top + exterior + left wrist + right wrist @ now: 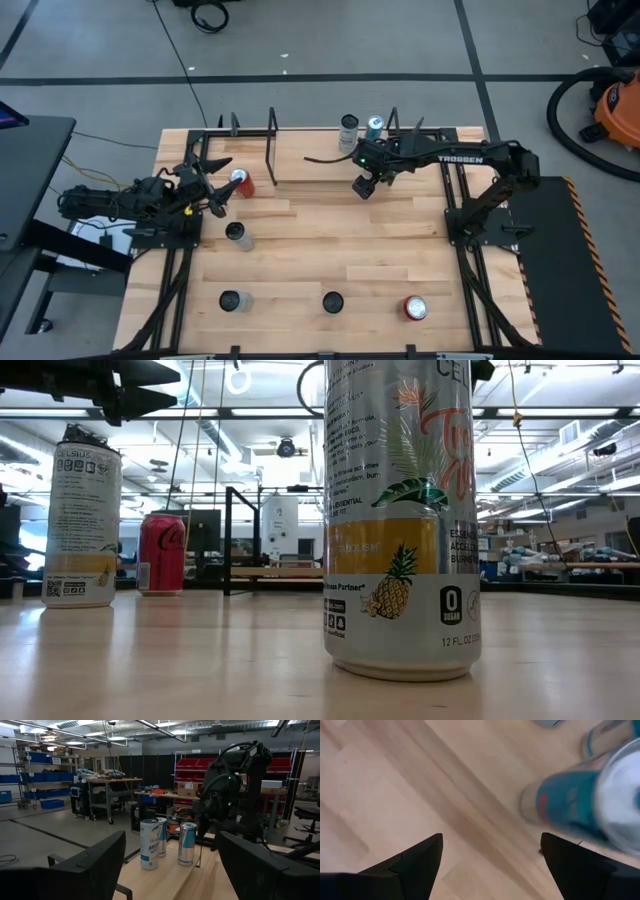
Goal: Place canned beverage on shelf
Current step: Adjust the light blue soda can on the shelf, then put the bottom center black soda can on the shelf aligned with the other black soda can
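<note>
The shelf (300, 135) runs along the table's far edge: a light-wood platform with upright black rod frames (272, 150). Three cans, one white (348, 130) and two blue, stand upright on it; they also show in the left wrist view (149, 844). A red can (241, 183) stands upright on the table just right of my left gripper (220, 186). That gripper is open and empty, and it sits higher than the can in the low view. My right gripper (363, 188) is open and empty, points down at bare table in front of the shelf, and sees a teal can (570, 802) beside it.
More cans stand on the table: one at centre left (237, 235), two along the near edge (232, 300) (333, 301), and a red one at near right (415, 307). The middle of the table between the arms is bare wood (330, 230).
</note>
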`<control>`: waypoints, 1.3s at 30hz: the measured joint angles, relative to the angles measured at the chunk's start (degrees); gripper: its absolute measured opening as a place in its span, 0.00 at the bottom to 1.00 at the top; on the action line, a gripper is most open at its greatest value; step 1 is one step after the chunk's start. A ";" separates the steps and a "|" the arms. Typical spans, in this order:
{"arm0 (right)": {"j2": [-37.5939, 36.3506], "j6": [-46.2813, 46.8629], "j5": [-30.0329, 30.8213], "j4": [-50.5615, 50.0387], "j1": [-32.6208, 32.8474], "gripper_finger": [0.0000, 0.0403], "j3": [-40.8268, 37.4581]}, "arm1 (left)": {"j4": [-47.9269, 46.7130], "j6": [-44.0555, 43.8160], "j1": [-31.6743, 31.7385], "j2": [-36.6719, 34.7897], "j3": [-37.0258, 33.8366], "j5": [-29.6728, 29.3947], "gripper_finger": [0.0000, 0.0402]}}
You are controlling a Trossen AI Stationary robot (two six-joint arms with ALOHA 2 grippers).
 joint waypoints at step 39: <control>-3.58 -6.02 -12.64 7.28 14.40 0.86 2.69 | -0.79 0.07 0.02 0.00 0.01 0.01 0.79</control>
